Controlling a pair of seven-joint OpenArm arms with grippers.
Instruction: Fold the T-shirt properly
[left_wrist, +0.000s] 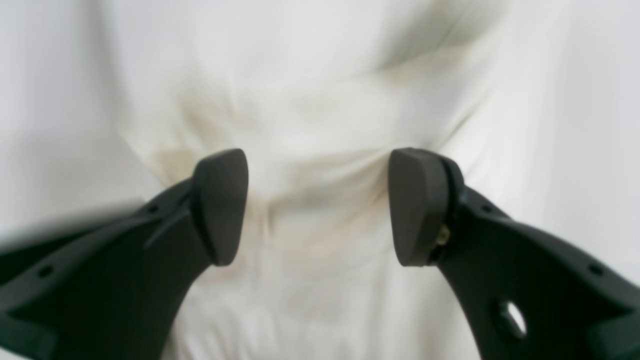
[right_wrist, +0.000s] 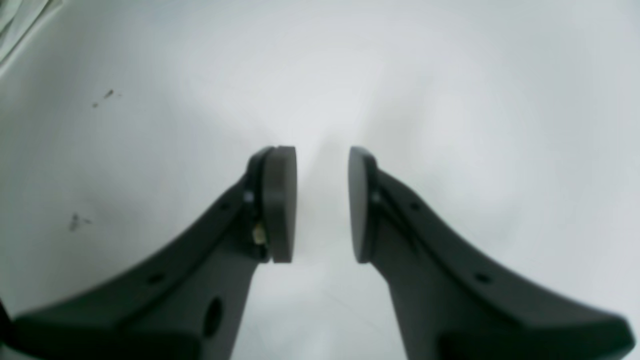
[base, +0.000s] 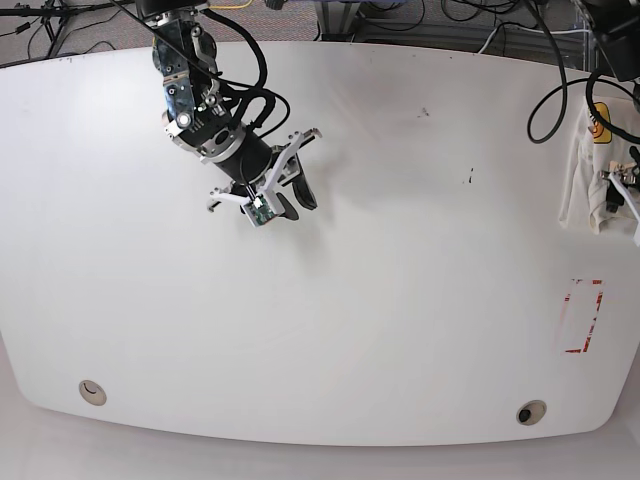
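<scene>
Left hand (left_wrist: 318, 206) spread wide, empty, directly above rumpled T-shirt (left_wrist: 320, 115), perhaps touching; blurred. Right hand (right_wrist: 322, 204) parted narrowly, holding nothing, over bare table (right_wrist: 450, 100), well apart from the shirt.

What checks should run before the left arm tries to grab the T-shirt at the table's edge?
1. Left end effector open: ok, pads apart.
2. Left end effector over T-shirt: ok, cloth fills its view.
3. Cloth between the pads: not ok, nothing pinched yet.
4. T-shirt laid flat: not ok, bunched at the table edge.
5. Right end effector free: ok, narrow gap, holding nothing, above bare table.
6. Which part of the shirt lies below: cannot tell, blurred.
</scene>
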